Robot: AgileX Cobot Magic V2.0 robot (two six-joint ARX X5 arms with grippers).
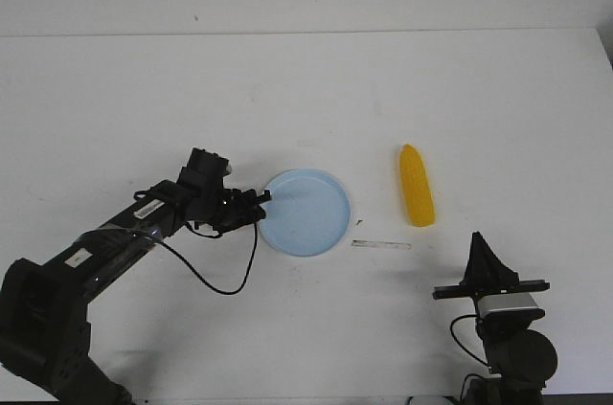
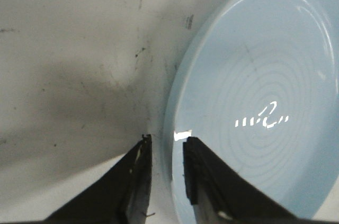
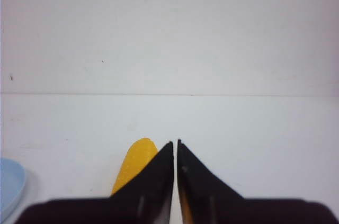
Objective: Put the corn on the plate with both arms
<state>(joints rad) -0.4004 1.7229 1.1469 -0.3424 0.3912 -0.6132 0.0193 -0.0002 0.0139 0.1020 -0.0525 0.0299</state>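
Nearest the camera, at the table's [image 1: 115, 99] front right, the right gripper [image 1: 482, 250] is held above the surface with its fingers [image 3: 159, 173] pressed almost together, only a hairline gap being seen between them in the right wrist view, and nothing is gripped. At the front left, the left arm [image 1: 105, 247] is stretched forward and toward the middle, and its left gripper [image 1: 261, 198] is set at the left rim of the plate [image 1: 308, 213]. In the left wrist view, its fingers [image 2: 139, 176] are parted by a narrow gap, one on either side of the pale blue rim; whether the rim is actually pinched cannot be told. The plate is seen lying flat near the table's centre. Just beyond the right gripper, well apart from the plate on its right, the corn [image 1: 416, 185] is laid on the table, its pointed end turned away from the robot.
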